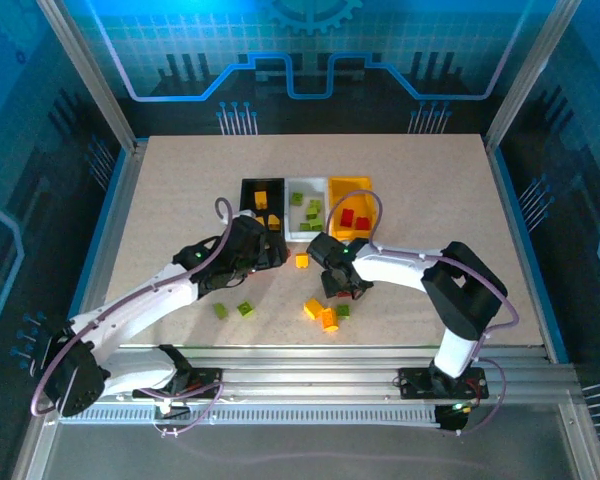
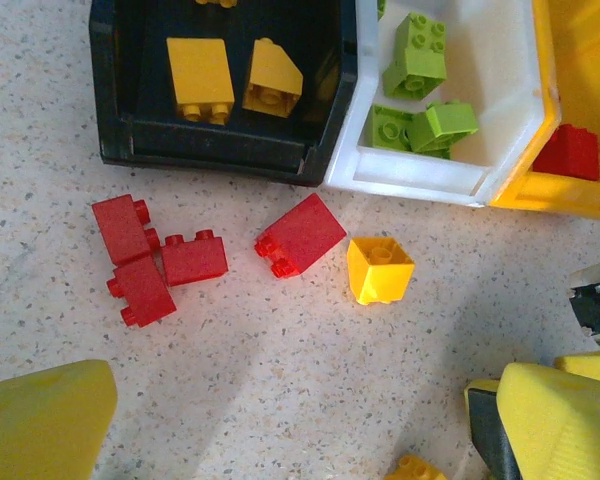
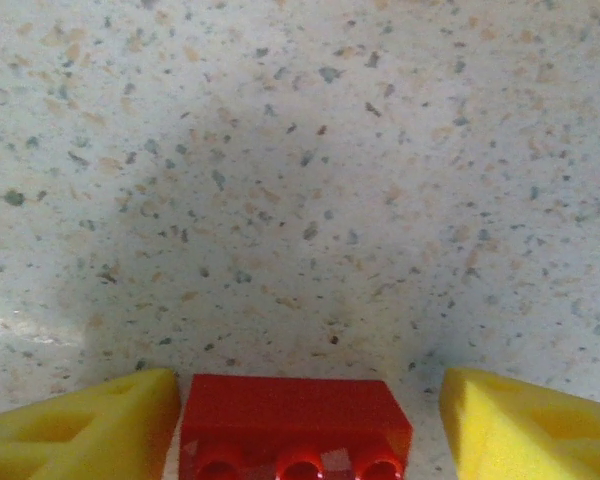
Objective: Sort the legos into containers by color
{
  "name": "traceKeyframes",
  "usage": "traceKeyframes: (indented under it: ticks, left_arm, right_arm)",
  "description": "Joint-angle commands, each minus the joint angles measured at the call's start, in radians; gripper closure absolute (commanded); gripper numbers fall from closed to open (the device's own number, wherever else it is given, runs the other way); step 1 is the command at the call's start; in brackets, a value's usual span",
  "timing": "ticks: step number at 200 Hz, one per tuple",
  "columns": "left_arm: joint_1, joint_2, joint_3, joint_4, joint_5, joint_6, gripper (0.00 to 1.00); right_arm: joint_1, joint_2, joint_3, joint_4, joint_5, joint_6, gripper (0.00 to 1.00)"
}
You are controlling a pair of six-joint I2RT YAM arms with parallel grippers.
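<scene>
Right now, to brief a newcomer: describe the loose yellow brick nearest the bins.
Find the row of bins. On the table, just in front of the white bin, lies the yellow brick. Its nearest neighbours are red bricks.

Speckled beige counter (image 1: 430, 200), blue-lit back wall (image 1: 180, 40) with circuit pattern, silver frame posts (image 1: 80, 65) at corners, slotted rails (image 1: 310, 385) along near edge.

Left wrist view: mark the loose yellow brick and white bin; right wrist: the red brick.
loose yellow brick (image 2: 380, 272), left wrist view, its middle
white bin (image 2: 410, 181), left wrist view, near rim
red brick (image 3: 292, 405), right wrist view, flat face
</scene>
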Motion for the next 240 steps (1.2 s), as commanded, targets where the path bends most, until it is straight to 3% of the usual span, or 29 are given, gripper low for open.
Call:
traceKeyframes:
  ticks: [1,47,89,113,138,209,221,240]
  left_arm:
    - [0.012,-0.034,-0.022,-0.025,-0.026,-0.009,0.01]
    - [0.033,-0.071,-0.049,-0.035,-0.022,-0.02,0.01]
    - [0.037,-0.08,-0.081,-0.043,-0.019,-0.036,0.01]
    - [0.036,-0.08,-0.106,-0.037,-0.001,-0.043,0.01]
    - [0.037,-0.081,-0.127,-0.028,0.019,-0.048,0.01]
    - [0.033,-0.045,-0.12,-0.021,0.09,-0.022,0.01]
    - [0.032,-0.035,-0.116,-0.018,0.107,-0.014,0.01]
    - [0.025,-0.012,-0.105,-0.017,0.13,0.008,0.01]
  right_arm:
    - [-0.011,0.007,-0.051,-0.007,-0.033,0.04,0.37]
    - [-0.029,-0.096,-0.082,0.029,-0.021,0.042,0.51]
    - [-0.11,-0.283,-0.041,0.012,-0.009,-0.009,0.55]
    - [-0.18,-0.315,0.055,-0.001,-0.011,-0.063,0.55]
    - [-0.244,-0.234,0.182,0.005,-0.009,-0.1,0.55]
    - [-0.351,0.23,0.638,-0.094,0.054,-0.113,0.52]
    - [-0.364,0.275,0.686,-0.108,0.043,-0.11,0.48]
    - [-0.368,0.299,0.732,-0.107,0.017,-0.123,0.31]
